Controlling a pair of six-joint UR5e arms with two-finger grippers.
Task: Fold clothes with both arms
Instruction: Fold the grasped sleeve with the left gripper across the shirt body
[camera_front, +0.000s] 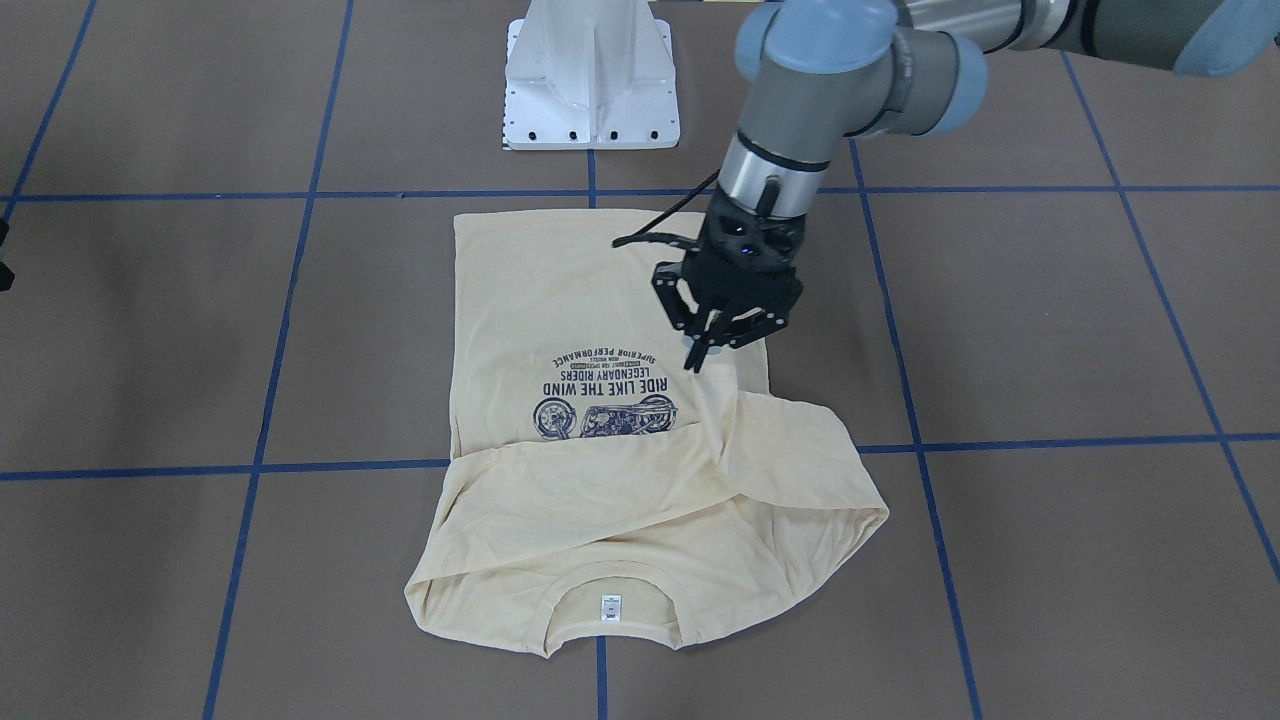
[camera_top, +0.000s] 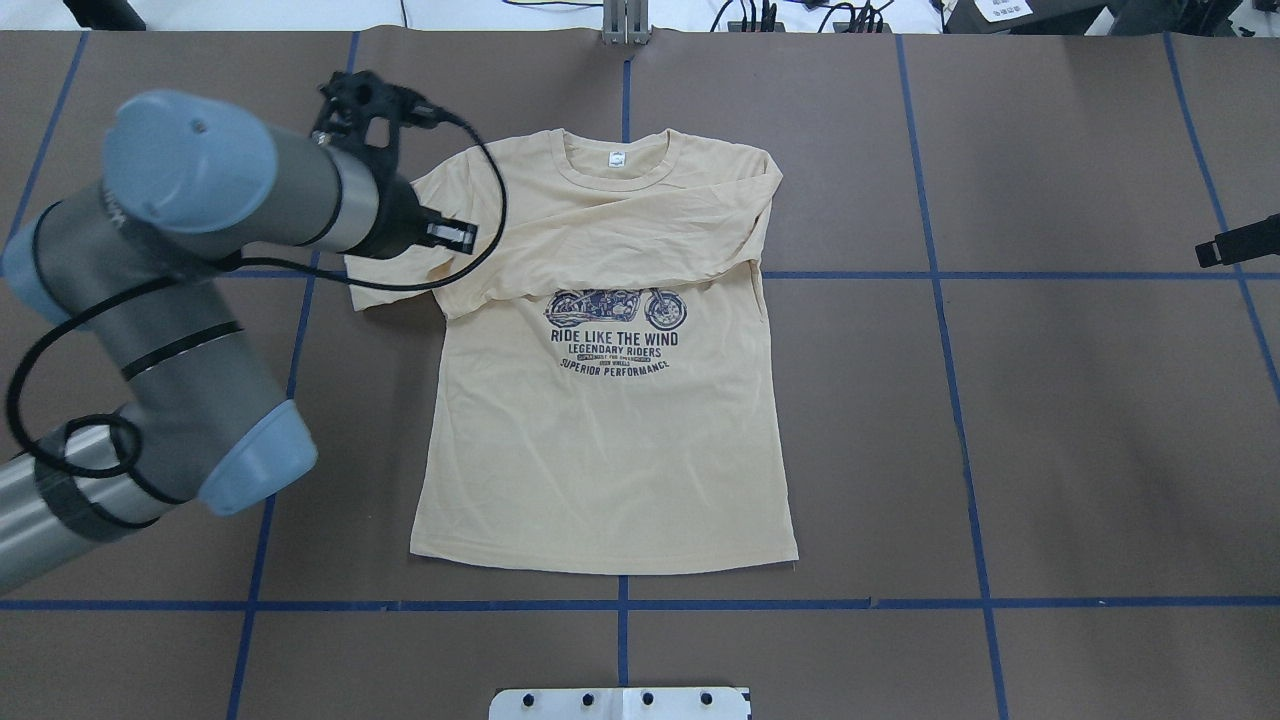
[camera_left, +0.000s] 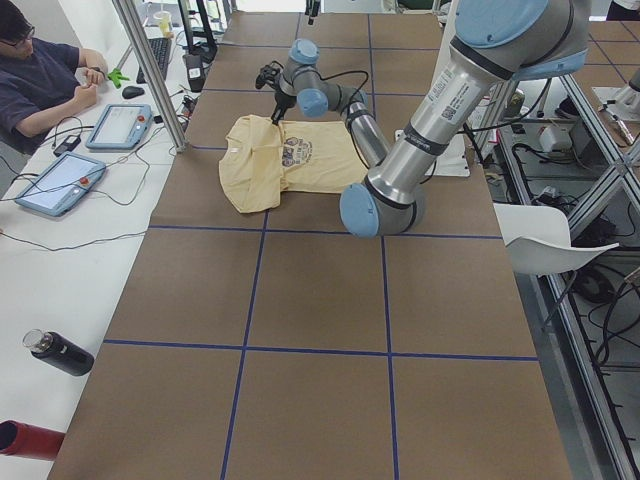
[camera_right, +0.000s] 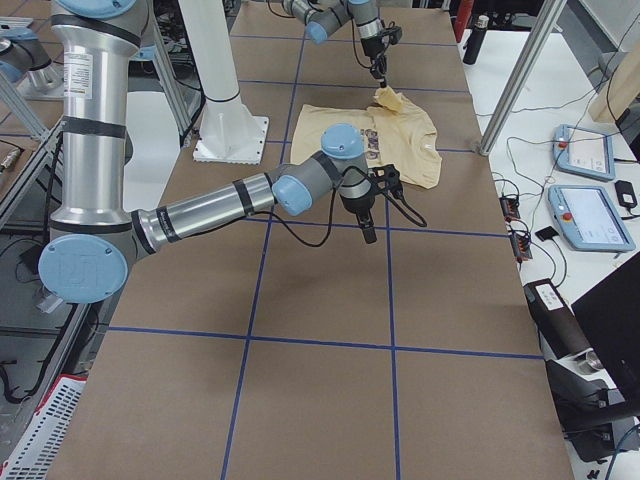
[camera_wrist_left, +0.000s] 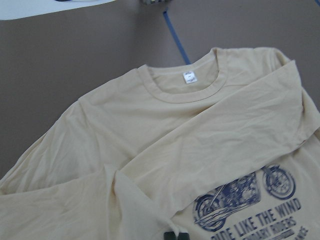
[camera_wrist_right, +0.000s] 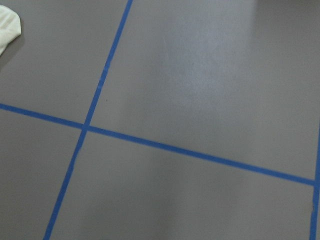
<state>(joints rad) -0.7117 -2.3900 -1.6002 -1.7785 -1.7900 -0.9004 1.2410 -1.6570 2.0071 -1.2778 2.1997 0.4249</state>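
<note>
The cream-yellow shirt (camera_front: 600, 300) lies print-up on the brown table, its collar and white neck label (camera_top: 617, 158) at the far side from the robot. One sleeve is folded across the chest above the motorcycle print (camera_top: 615, 308). My left gripper (camera_front: 700, 355) is shut on the other sleeve and holds a peak of cloth a little above the table. The left wrist view shows its dark fingertips (camera_wrist_left: 173, 236) pinching the cloth. My right gripper (camera_top: 1235, 243) hangs over bare table well off the shirt's other side. It is open.
The white pedestal base (camera_front: 592, 75) stands at the robot's side of the table. Blue tape lines (camera_wrist_right: 150, 142) grid the brown surface. An operator (camera_left: 40, 80) sits at a side bench with tablets (camera_left: 120, 125). A dark bottle (camera_left: 60, 352) stands there.
</note>
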